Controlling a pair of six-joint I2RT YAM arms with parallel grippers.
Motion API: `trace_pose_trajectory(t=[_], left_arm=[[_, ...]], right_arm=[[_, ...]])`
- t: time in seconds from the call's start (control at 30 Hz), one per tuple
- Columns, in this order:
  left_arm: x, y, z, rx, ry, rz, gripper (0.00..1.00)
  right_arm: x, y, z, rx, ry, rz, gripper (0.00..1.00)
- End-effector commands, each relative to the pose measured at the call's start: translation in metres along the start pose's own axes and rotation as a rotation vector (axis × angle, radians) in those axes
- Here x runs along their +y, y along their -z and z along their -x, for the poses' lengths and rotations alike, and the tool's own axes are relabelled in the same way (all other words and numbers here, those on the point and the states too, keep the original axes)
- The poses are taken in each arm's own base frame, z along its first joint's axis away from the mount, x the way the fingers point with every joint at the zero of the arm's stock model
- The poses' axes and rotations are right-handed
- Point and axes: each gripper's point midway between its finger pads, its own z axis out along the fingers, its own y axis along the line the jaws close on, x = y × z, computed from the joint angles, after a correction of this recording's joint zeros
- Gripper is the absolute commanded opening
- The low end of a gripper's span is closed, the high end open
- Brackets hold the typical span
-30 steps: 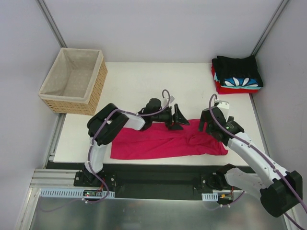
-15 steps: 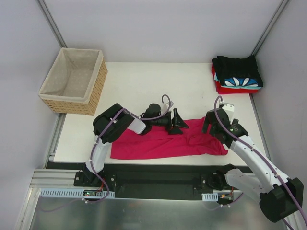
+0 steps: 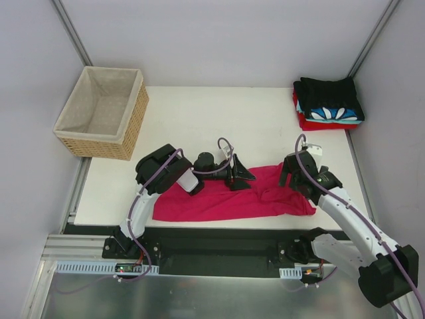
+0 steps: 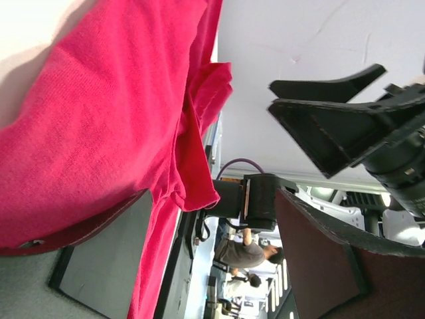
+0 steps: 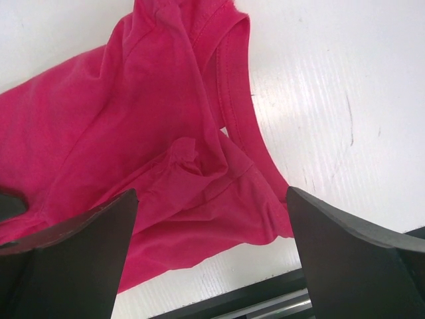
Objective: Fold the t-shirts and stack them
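I was on the folding step, with the crimson-pink tee [image 3: 226, 198] lying as a long, rumpled band along the near edge of the table [image 3: 199, 113]. The stack of folded shirts [image 3: 329, 103] sat well apart from it at the far right corner.

My left gripper [image 3: 240, 174] was spread wide and held nothing. It was turned on its side over the far edge of the tee, near the middle. My right gripper [image 5: 211, 193] was also spread as wide as it goes and empty. It hung above the tee's right end, where the cloth was bunched into overlapping folds.

As I judged it, no fold was in progress. Next I needed to bring each gripper down onto an edge, pinch only the top layer, and lift both evenly. An uneven lift would have dragged the wrinkles along.
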Motion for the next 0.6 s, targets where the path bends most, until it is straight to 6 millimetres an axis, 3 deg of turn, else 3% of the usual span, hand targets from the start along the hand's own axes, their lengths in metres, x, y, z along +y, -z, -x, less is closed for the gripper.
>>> trace_pose_trajectory(t=[0.0, 0.2, 0.33, 0.57], left_arm=[[0.049, 0.007, -0.006, -0.01, 0.065, 0.093, 0.75], [0.039, 0.01, -0.005, -0.014, 0.047, 0.081, 0.75], [0.036, 0.012, -0.006, -0.015, 0.041, 0.079, 0.75], [0.036, 0.016, -0.002, -0.025, 0.049, 0.072, 0.75]], right_arm=[[0.018, -0.014, -0.009, 0.062, 0.033, 0.052, 0.98], [0.032, -0.043, -0.024, 0.155, 0.078, 0.025, 0.98], [0.035, -0.05, -0.028, 0.176, 0.094, 0.016, 0.98], [0.027, -0.04, -0.034, 0.182, 0.091, 0.021, 0.98]])
